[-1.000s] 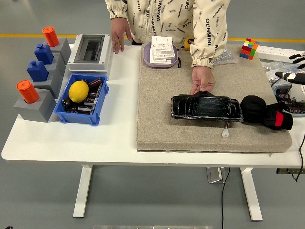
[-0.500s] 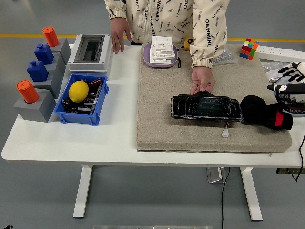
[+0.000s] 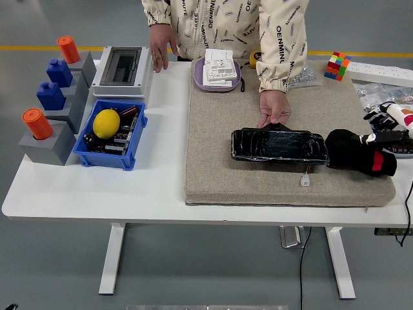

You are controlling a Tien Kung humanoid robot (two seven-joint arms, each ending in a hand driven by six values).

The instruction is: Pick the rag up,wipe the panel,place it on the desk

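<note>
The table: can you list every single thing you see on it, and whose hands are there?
panel: 1, shiny black, middle of the mat
rag: 1, black with red, right of the panel
mat: 1, beige, covers the table's right part
white table: 1
lemon: 1, yellow, in the blue bin
grey block stand: 1, far left, holding 2 orange cylinders and 2 blue blocks
switch box: 1, white-grey, behind the bin
purple tray: 1, holding white parts
colour cube: 1, far right
person's hand: on the panel's far edge
right hand: black and white, at the right edge, over the rag's end
</note>
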